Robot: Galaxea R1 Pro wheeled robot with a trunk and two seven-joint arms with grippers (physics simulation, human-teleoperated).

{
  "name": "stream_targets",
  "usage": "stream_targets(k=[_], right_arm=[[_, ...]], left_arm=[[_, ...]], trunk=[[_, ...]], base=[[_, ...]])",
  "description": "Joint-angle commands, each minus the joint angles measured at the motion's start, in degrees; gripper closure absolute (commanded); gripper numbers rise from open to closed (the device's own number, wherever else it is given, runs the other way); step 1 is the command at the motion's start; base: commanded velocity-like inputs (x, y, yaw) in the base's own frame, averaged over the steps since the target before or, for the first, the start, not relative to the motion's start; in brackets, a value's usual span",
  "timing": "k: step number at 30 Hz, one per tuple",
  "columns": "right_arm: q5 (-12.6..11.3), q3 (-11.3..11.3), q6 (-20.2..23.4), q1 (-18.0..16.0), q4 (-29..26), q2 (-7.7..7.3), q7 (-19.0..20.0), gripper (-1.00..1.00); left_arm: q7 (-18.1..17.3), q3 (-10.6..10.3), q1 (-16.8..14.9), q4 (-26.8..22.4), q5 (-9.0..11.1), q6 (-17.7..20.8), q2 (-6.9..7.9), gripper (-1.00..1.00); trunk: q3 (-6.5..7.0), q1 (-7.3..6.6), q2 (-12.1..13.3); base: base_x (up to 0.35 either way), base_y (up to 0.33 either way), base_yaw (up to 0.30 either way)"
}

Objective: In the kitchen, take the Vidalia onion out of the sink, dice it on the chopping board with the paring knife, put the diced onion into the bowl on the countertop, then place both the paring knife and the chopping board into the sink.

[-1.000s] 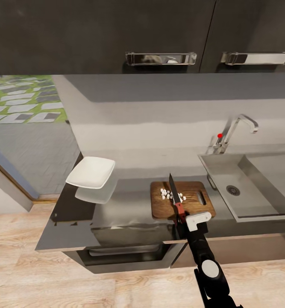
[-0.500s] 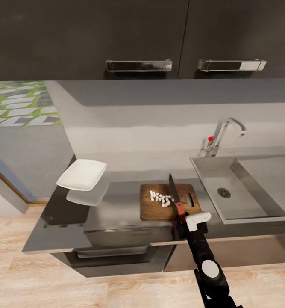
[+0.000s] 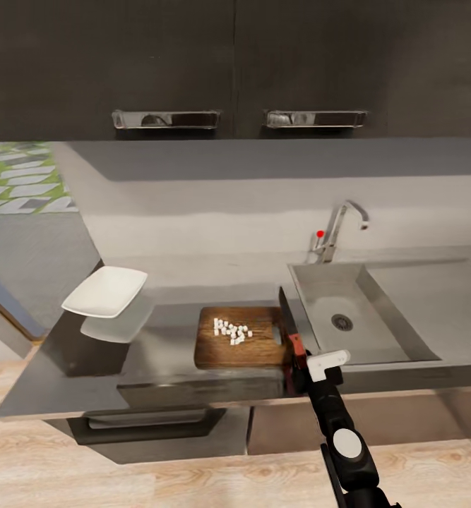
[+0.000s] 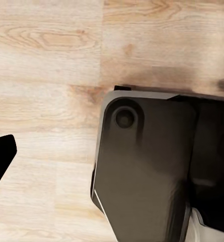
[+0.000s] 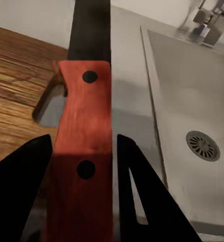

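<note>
My right gripper (image 3: 296,365) is shut on the reddish-brown handle of the paring knife (image 3: 289,326), whose dark blade points away from me over the right end of the chopping board (image 3: 221,349). In the right wrist view the paring knife (image 5: 84,136) sits between the black fingers (image 5: 134,176) of the right gripper (image 5: 84,151), above the chopping board (image 5: 13,96) and beside the sink (image 5: 192,96). Diced onion (image 3: 232,331) lies in a small white heap on the board. The white bowl (image 3: 105,291) stands at the countertop's (image 3: 164,331) left end. The sink (image 3: 376,310) holds no onion. One finger (image 4: 0,157) of my left gripper stands far to the side, over the floor.
A faucet (image 3: 336,227) with a red dot rises behind the sink. Dark wall cabinets (image 3: 235,63) hang above. Below the counter are dark drawers (image 3: 147,422) and a wooden floor (image 3: 157,483). The robot's dark base (image 4: 147,171) lies under the left wrist.
The whole head view has slid left, so the camera moved right. The knife in my right gripper went from over the board's middle to its right end, nearer the sink.
</note>
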Motion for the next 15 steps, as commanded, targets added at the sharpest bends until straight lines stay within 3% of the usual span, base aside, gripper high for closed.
stream_targets(k=[1, 7, 15], right_arm=[[0.59, 0.04, 0.38, -0.03, -0.09, 0.01, 0.07, 1.00], [0.58, 0.04, 0.38, -0.03, -0.09, 0.01, 0.07, 1.00], [0.63, 0.04, 0.38, -0.03, 0.00, 0.01, 0.07, 1.00]], left_arm=[[0.47, -0.31, 0.00, -0.10, 0.60, -0.18, 0.08, -1.00], [0.47, -0.31, 0.00, -0.09, 0.60, -0.18, 0.07, -1.00], [0.46, -0.31, 0.00, -0.10, 0.60, -0.21, 0.07, -1.00]], trunk=[[0.00, 0.04, -0.10], [0.55, 0.04, -0.10], [1.28, 0.04, -0.10]], base=[[0.000, -0.305, 0.000], [0.030, -0.305, 0.000], [0.196, -0.260, 0.000]])
